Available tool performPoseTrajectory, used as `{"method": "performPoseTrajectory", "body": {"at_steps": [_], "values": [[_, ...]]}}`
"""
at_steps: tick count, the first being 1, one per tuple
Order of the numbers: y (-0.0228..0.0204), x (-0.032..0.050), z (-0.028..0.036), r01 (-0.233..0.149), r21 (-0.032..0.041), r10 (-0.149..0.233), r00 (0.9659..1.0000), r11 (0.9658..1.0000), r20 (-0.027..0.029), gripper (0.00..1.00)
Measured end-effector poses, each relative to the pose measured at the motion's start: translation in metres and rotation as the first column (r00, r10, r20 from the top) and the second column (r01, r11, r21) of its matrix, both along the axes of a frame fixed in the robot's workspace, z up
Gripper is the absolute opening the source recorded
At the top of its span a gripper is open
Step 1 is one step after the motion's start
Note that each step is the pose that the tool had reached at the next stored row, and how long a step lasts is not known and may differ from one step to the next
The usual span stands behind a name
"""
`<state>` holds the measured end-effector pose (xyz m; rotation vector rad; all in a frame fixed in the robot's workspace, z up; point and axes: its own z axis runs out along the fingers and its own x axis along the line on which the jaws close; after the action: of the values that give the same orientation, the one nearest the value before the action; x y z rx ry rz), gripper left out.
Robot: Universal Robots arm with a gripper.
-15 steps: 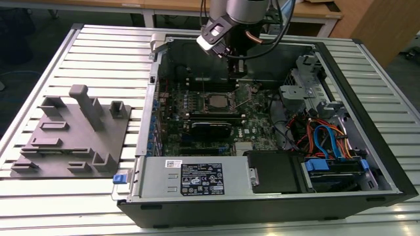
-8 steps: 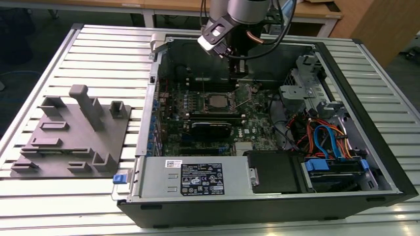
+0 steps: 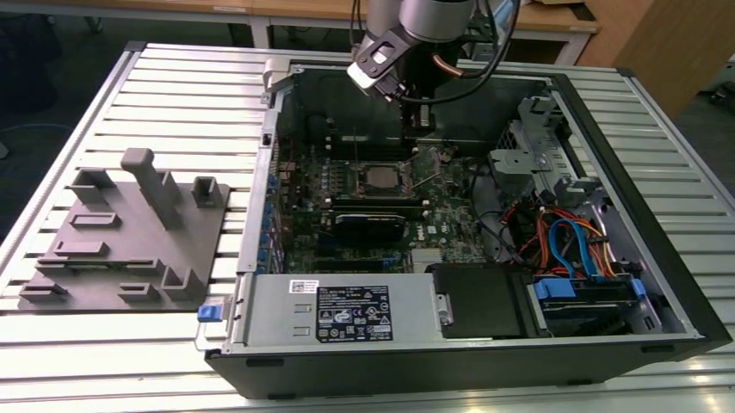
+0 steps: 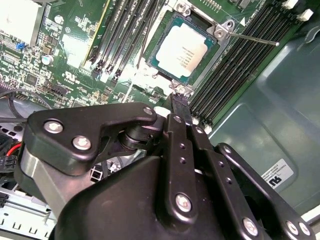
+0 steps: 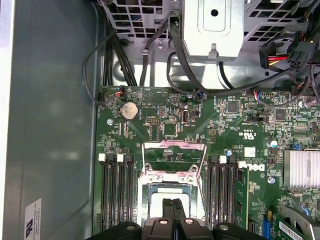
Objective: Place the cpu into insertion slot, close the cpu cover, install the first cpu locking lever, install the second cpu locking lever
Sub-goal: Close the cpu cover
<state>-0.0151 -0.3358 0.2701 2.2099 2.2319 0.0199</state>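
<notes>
The cpu (image 4: 182, 49), a small silver-topped square, lies flat in the insertion slot (image 4: 150, 62) on the green board. It also shows inside the open computer case as the cpu (image 3: 379, 176). The cpu cover (image 5: 173, 146), a thin silvery frame, looks swung back off the socket's far edge. A thin lever rod (image 4: 255, 38) sticks out beside the socket. My gripper (image 4: 179, 97) is shut with nothing between its fingers, its tip at the socket's near edge by a small metal tab. In the first wrist view the gripper (image 5: 173, 204) hangs over the cpu. The exterior view has the gripper (image 3: 417, 138) reaching down into the case.
Black memory slots (image 5: 116, 192) flank the socket on both sides. A black card (image 3: 370, 225), a power supply (image 3: 333, 314), drive cages and coloured cables (image 3: 569, 245) crowd the case. A grey fixture plate (image 3: 126, 232) lies on the slatted table at the exterior view's left.
</notes>
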Motion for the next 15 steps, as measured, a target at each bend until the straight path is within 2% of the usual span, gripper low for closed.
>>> {"method": "performPoseTrajectory", "body": {"at_steps": [15], "values": [[0.0, 0.0044, 0.0, 0.0, 0.0, 0.0, 1.0, 1.0, 0.0, 0.1]]}}
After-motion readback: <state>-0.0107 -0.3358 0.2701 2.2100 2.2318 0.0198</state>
